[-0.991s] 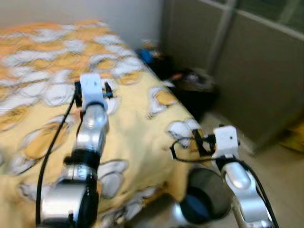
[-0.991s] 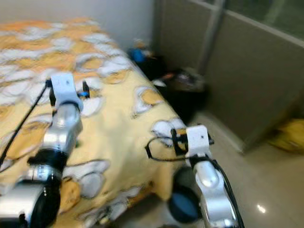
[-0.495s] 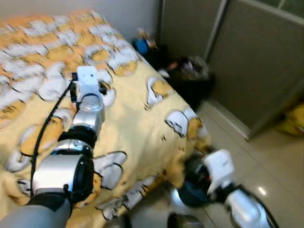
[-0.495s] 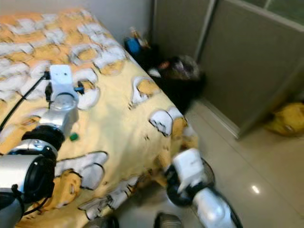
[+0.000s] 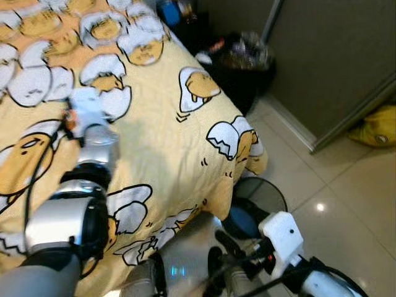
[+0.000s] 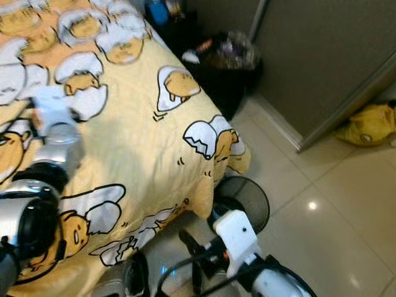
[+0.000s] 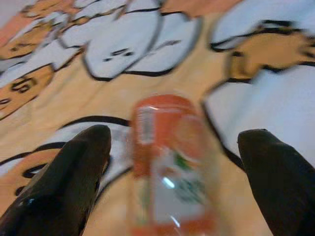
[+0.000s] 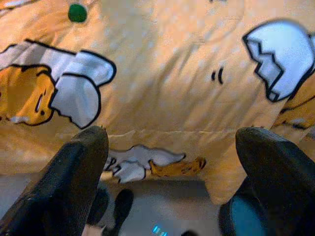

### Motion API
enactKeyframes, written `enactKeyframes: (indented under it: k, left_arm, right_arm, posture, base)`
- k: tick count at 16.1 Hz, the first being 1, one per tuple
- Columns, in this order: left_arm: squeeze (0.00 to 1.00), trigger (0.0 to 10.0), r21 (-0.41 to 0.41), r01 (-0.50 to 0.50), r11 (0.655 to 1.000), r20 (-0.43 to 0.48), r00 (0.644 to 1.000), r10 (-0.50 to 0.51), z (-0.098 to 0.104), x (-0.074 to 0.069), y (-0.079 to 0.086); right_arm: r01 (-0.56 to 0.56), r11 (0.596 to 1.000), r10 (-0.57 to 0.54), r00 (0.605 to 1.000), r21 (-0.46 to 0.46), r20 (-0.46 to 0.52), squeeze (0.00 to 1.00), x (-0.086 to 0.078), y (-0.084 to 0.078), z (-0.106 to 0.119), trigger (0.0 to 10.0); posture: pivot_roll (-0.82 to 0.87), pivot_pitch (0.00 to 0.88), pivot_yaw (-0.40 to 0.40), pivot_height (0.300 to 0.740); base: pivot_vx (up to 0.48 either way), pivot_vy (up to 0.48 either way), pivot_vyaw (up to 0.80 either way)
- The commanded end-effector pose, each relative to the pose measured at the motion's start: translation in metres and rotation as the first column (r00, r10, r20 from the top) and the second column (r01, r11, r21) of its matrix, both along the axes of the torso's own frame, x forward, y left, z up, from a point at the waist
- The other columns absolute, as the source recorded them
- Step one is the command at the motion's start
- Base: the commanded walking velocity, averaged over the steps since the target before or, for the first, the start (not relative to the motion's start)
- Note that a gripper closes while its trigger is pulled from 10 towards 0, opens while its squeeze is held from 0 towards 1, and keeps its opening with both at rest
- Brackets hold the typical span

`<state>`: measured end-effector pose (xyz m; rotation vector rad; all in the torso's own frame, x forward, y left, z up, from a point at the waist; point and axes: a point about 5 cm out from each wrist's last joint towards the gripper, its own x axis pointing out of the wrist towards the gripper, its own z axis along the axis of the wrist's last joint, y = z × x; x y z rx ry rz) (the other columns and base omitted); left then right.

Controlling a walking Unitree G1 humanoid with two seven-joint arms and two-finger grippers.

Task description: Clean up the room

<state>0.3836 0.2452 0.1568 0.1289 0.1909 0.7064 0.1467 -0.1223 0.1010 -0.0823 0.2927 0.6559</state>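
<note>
Small orange plastic bottle [image 7: 170, 167] lies on yellow egg-print bed cover [image 5: 167, 142], between spread fingers of left gripper [image 7: 177, 172], long side pointing away. Right gripper [image 8: 172, 191] spread wide, beside bed, far.

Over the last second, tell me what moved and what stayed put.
The right gripper moved from beside the bed's corner to near the mesh waste bin. The head camera tilted down, so the whole scene shifted. The left gripper came down over the yellow egg-print bedspread, fingers open either side of an orange-labelled bottle lying there. The bin kept its place.
</note>
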Motion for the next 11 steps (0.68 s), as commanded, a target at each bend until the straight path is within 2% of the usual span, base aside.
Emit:
enactKeyframes:
  k: [1, 4, 5, 6, 7, 8, 9, 11]
  left_arm:
    - [0.0, 10.0, -0.016, -0.031, 0.999, -0.034, 0.999, 0.03, -0.012, -0.006, 0.002]
    - [0.0, 10.0, -0.083, -0.045, 0.996, -0.112, 0.993, 0.036, -0.037, -0.016, 0.003]
    - [0.0, 10.0, -0.124, -0.01, 0.992, -0.159, 0.987, -0.01, -0.05, -0.019, -0.002]
    - [0.0, 9.6, -0.166, -0.013, 0.986, -0.259, 0.965, -0.031, -0.075, -0.031, -0.008]
    - [0.0, 4.9, -0.166, -0.038, 0.985, -0.296, 0.955, -0.013, -0.084, -0.038, -0.005]
    - [0.0, 0.8, -0.164, -0.047, 0.985, -0.304, 0.953, -0.005, -0.087, -0.04, -0.003]
    - [0.0, 0.0, -0.154, -0.07, 0.986, -0.307, 0.951, 0.019, -0.09, -0.044, 0.002]
    - [0.0, 0.0, -0.144, -0.082, 0.986, -0.283, 0.958, 0.039, -0.09, -0.046, 0.007]
  right_arm:
    - [-0.006, 1.0, 0.006, 1.0, -0.004, -0.012, 0.0, -0.004, -0.004, 0.003, 10.0]
    - [-0.007, 1.0, 0.006, 0.999, -0.013, -0.037, 0.0, -0.008, -0.004, 0.005, 10.0]
    - [-0.002, 1.0, 0.002, 0.999, -0.007, -0.044, 0.0, -0.008, -0.004, 0.005, 10.0]
    - [-0.001, 1.0, 0.001, 0.999, -0.006, -0.052, 0.0, -0.009, -0.003, 0.004, 10.0]
    - [0.0, 1.0, -0.001, 0.999, -0.006, -0.055, 0.0, -0.009, -0.003, 0.004, 10.0]
    - [0.001, 1.0, -0.002, 0.998, -0.005, -0.055, 0.0, -0.008, -0.003, 0.004, 10.0]
    - [0.009, 1.0, -0.009, 0.998, -0.003, -0.055, 0.0, -0.006, -0.003, 0.004, 10.0]
    - [0.034, 0.999, -0.033, 0.998, 0.004, -0.051, 0.0, 0.0, -0.004, 0.004, 10.0]
  posture:
    - [-0.37, 0.325, -0.062, 0.74]
    - [-0.38, 0.331, -0.067, 0.74]
    - [-0.38, 0.331, -0.066, 0.74]
    - [-0.38, 0.332, -0.064, 0.74]
    - [-0.38, 0.33, -0.063, 0.74]
    - [-0.38, 0.33, -0.061, 0.74]
    - [-0.38, 0.328, -0.058, 0.74]
    - [-0.37, 0.317, -0.051, 0.74]
  base:
    - [0.0, 0.0, 0.0]
    - [0.0, 0.0, 0.0]
    - [0.0, 0.0, 0.0]
    - [0.0, 0.0, 0.0]
    - [0.0, 0.0, 0.0]
    - [0.0, 0.0, 0.0]
    - [0.0, 0.0, 0.0]
    - [0.0, 0.0, 0.0]
